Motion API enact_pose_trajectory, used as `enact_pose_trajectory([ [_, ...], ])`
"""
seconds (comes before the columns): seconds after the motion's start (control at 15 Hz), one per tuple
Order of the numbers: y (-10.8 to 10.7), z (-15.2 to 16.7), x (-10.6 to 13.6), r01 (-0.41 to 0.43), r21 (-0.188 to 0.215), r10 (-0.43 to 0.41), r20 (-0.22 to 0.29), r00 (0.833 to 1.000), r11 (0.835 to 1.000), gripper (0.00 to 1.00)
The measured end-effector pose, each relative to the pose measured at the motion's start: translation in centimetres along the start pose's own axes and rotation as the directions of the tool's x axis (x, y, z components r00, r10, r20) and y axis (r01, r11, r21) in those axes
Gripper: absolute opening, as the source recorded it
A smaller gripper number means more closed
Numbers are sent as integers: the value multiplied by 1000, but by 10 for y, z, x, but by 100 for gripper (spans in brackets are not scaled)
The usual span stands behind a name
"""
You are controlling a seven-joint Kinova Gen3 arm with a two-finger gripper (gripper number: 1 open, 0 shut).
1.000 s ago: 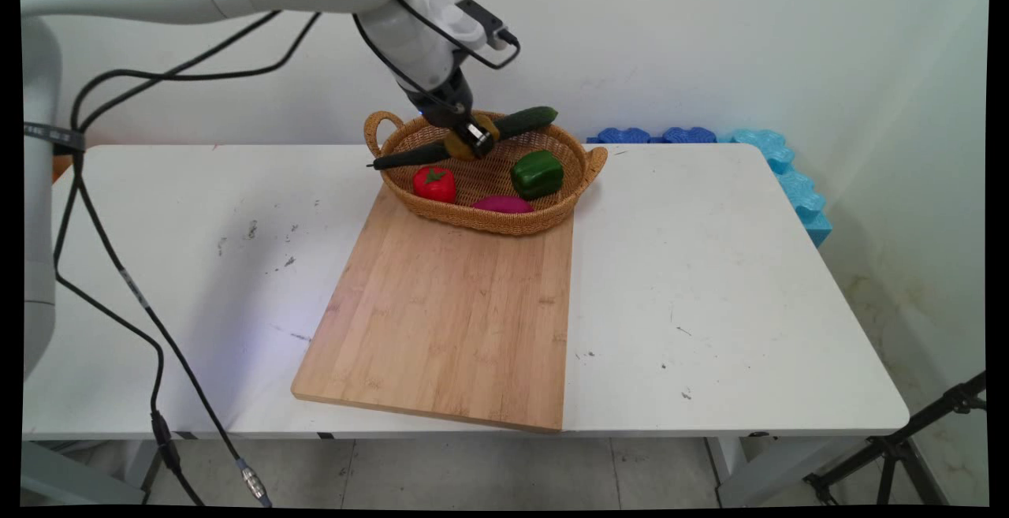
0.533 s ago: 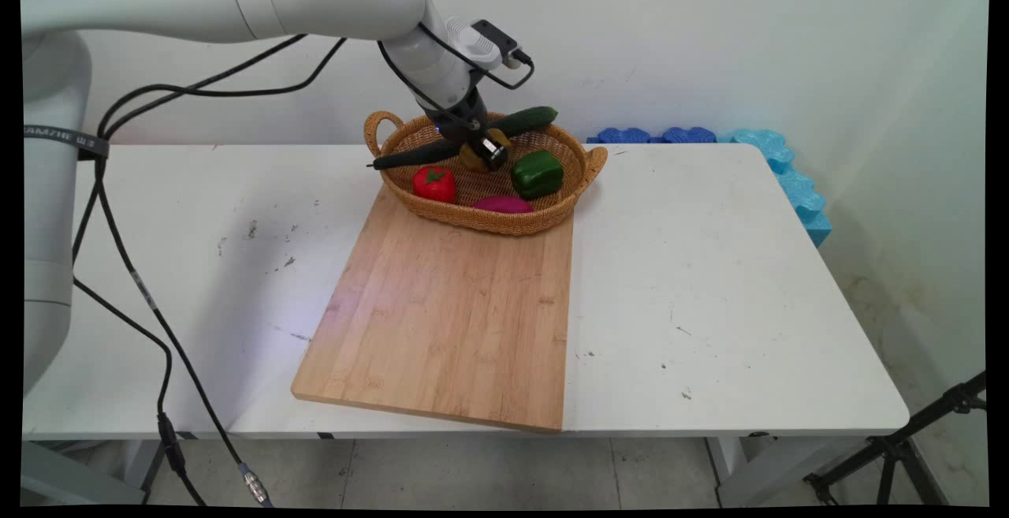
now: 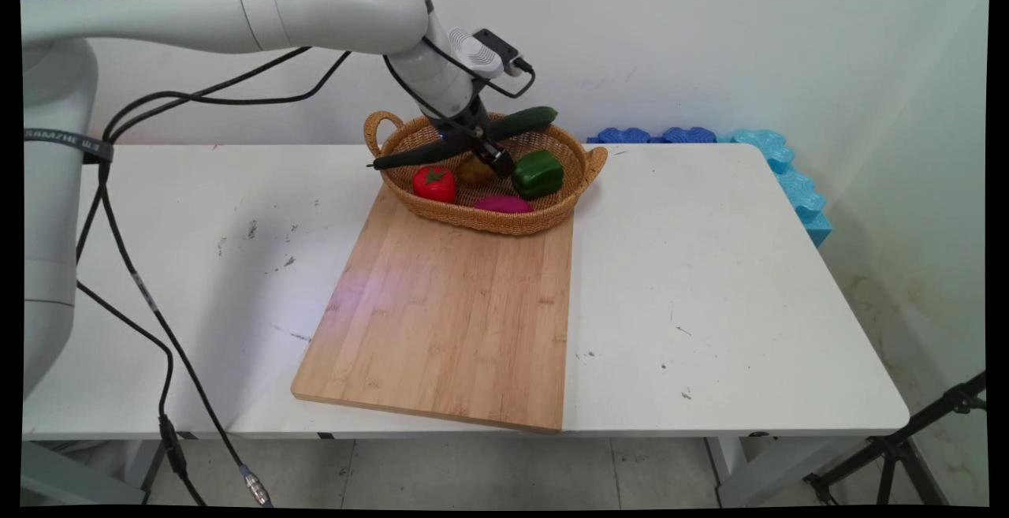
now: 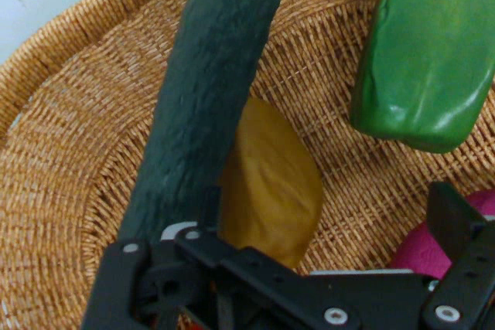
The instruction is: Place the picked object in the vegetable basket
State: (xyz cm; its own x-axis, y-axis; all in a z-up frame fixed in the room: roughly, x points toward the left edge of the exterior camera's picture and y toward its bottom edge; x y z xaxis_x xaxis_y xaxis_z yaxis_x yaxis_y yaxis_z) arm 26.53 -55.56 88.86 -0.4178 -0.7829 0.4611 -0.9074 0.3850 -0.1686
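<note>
Between the black two-finger pincer's (image 4: 325, 253) spread, empty fingers we find a yellow-brown potato (image 4: 271, 183), resting on the woven wicker basket (image 4: 69, 191) floor beneath a propped dark green cucumber (image 4: 205, 90).

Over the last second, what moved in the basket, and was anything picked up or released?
The gripper went down and rightward inside the basket, with the potato now lying low beside it. The cucumber, tomato, green pepper, purple vegetable and cutting board stayed put.
</note>
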Motion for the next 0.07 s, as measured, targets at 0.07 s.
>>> enact_pose_trajectory([
  [0.07, -1, -2, -1, 1, -1, -1, -5, 1000, 1000, 100],
])
